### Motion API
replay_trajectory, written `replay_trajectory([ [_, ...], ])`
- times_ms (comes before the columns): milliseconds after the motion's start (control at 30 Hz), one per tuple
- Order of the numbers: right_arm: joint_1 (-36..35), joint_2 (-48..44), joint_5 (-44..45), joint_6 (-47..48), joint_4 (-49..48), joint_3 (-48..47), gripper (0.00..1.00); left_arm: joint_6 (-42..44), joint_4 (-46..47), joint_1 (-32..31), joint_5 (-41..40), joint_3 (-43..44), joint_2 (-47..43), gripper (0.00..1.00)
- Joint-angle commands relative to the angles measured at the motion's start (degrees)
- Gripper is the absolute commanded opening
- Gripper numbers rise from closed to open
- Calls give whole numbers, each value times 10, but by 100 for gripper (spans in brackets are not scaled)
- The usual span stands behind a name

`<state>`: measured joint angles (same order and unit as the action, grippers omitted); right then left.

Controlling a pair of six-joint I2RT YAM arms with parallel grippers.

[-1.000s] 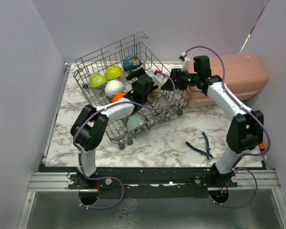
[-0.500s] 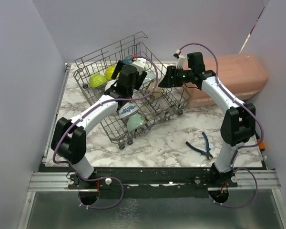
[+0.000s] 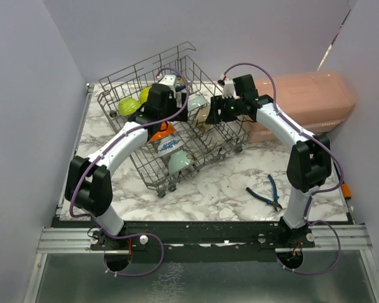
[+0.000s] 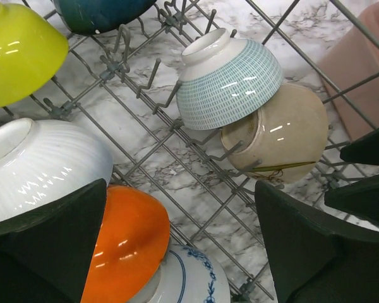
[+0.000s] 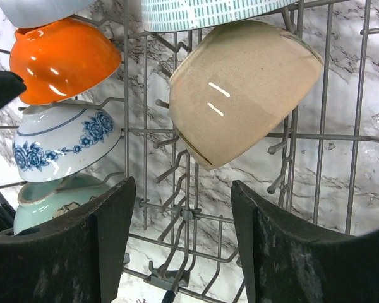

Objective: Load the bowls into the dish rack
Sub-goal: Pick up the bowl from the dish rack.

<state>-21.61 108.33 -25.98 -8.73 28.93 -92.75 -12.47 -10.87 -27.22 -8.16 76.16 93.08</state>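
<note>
Big picture: rack [image 3: 153, 172] sits far-left on the table [image 3: 227, 183], visible bowls [image 3: 170, 146] all inside. Left gripper [image 4: 180, 189] is wide apart, empty, above the orange bowl [image 4: 129, 240]. Right gripper [image 5: 180, 189] is apart, empty, facing the beige bowl [image 5: 240, 88], which is tilted against the teal bowl [image 4: 230, 79]. If reseating beige: pinch the rim, stay clear of the tines [image 5: 177, 165], don't nudge teal.

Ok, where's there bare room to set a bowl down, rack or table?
In the dish rack, a bare strip of tines runs between the orange bowl and the beige bowl. On the table, marble lies free between the rack's front and the pliers. The row with the orange bowl is crowded.
</note>
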Motion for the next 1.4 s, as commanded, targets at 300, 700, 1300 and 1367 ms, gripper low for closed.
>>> replay_trajectory([
  [300, 38, -146, -22, -46, -111, 87, 74, -97, 16, 135, 197, -73, -147, 99],
  [700, 112, -357, 46, -82, -175, 279, 79, -43, 28, 167, 44, -281, -406, 99],
  [1300, 118, -422, -17, -33, -108, 301, 79, -68, 42, 167, 78, -348, -500, 97],
  [1367, 117, -411, -29, -48, -116, 292, 79, -70, 46, 166, 130, -307, -447, 97],
])
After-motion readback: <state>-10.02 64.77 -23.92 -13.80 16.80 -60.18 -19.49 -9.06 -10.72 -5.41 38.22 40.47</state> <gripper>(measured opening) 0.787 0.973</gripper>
